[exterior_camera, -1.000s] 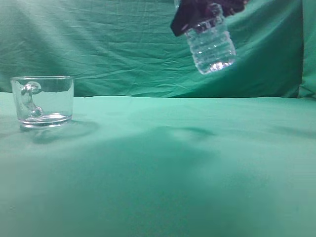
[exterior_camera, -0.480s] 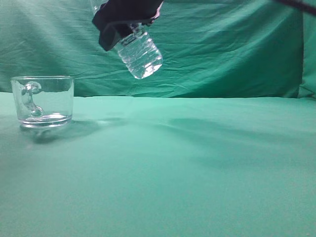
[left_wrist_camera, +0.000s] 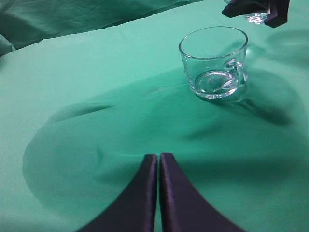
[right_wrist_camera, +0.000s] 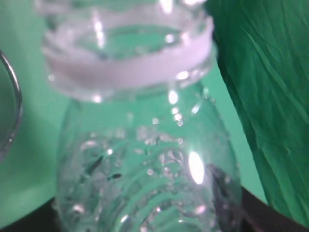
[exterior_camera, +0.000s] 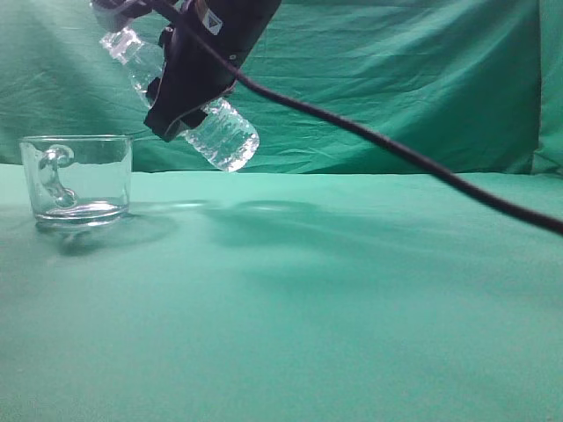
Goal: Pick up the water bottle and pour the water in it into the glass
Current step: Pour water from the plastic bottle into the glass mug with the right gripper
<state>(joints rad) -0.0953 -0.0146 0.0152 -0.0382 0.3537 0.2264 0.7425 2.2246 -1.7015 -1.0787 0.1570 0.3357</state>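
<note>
The glass (exterior_camera: pixel 77 180) stands upright at the left of the green table; it also shows in the left wrist view (left_wrist_camera: pixel 215 63). My right gripper (exterior_camera: pixel 189 83) is shut on the water bottle (exterior_camera: pixel 220 136), held in the air just right of and above the glass and tilted with its neck up to the left. The bottle fills the right wrist view (right_wrist_camera: pixel 145 145), with water glinting in its ribbed lower part; the fingers there are mostly hidden. My left gripper (left_wrist_camera: pixel 158 157) is shut and empty, low over the cloth, apart from the glass.
A green cloth (exterior_camera: pixel 352 308) covers the table and hangs as a backdrop (exterior_camera: pixel 422 79). A black cable (exterior_camera: pixel 396 149) runs from the right arm down to the right edge. The right gripper and bottle base show at the top right of the left wrist view (left_wrist_camera: pixel 256 12).
My right gripper has carried the bottle leftward and lower, from the upper middle to beside the glass, and tilted it further. The glass has not moved.
</note>
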